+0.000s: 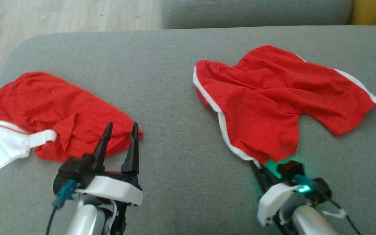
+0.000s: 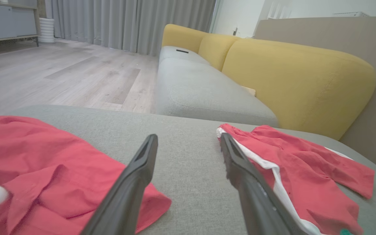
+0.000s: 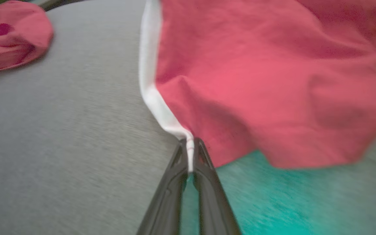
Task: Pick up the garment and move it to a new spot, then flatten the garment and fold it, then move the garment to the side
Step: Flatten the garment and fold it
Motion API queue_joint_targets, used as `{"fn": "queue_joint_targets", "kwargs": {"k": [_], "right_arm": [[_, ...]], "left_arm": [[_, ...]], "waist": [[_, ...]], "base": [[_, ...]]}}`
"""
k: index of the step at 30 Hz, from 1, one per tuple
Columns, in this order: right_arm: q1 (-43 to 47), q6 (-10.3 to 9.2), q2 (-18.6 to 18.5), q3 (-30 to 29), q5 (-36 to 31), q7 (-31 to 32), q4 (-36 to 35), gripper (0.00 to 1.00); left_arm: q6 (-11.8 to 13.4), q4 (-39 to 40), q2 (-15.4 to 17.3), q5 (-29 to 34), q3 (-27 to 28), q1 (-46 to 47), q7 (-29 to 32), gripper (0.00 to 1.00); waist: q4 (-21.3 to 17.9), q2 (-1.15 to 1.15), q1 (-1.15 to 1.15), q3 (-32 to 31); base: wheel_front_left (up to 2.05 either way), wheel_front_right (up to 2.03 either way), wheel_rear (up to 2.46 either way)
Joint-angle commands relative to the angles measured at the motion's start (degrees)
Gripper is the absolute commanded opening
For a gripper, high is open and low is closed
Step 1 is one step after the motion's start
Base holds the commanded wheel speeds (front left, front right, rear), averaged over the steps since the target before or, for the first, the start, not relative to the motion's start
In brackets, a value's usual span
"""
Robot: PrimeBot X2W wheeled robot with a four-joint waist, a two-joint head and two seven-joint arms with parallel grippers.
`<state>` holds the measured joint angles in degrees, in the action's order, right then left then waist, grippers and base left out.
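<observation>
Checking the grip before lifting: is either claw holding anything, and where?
The right claw pinches the red shorts by the white trim at their near corner. The left claw is open, holding nothing.

No readable text, label or number (in any view)

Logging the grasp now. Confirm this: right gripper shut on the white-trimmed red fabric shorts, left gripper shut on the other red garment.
Wrong on the left gripper: it stands open and empty, per the left wrist view. The right gripper grips the red shorts.
</observation>
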<state>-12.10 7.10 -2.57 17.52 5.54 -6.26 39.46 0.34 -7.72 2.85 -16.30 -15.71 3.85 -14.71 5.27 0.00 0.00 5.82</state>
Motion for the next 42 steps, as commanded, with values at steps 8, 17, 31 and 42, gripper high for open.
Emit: {"fn": "queue_joint_targets", "kwargs": {"k": [8, 17, 31, 42], "right_arm": [[5.0, 0.39, -1.3, -14.0, -2.2, -1.9, -4.8, 0.00], [9.0, 0.39, -0.7, -27.4, -7.5, 2.4, -12.8, 0.00], [5.3, 0.39, -0.3, -22.7, -5.0, 0.8, -17.1, 0.00], [4.4, 0.39, -0.3, -21.8, -4.7, 0.9, -17.0, 0.00]], "left_arm": [[-0.8, 0.9, 0.0, 0.3, 1.8, 2.0, -0.3, 1.00], [-5.0, -4.7, 0.0, 3.8, -2.5, 4.3, -0.3, 1.00], [-7.7, -19.7, 0.0, 5.0, -12.3, 18.7, -0.3, 1.00], [-7.8, -28.8, 0.5, -0.1, -20.1, 28.0, -0.3, 1.00]], "waist": [[-5.1, 0.00, 0.00, -1.5], [-10.9, 0.00, 0.00, 0.2], [-15.0, 0.00, 0.00, 7.5], [-16.3, 0.00, 0.00, 9.0]], "base": [[0.00, 0.00, 0.00], [0.00, 0.00, 0.00], [0.00, 0.00, 0.00], [0.00, 0.00, 0.00]]}}
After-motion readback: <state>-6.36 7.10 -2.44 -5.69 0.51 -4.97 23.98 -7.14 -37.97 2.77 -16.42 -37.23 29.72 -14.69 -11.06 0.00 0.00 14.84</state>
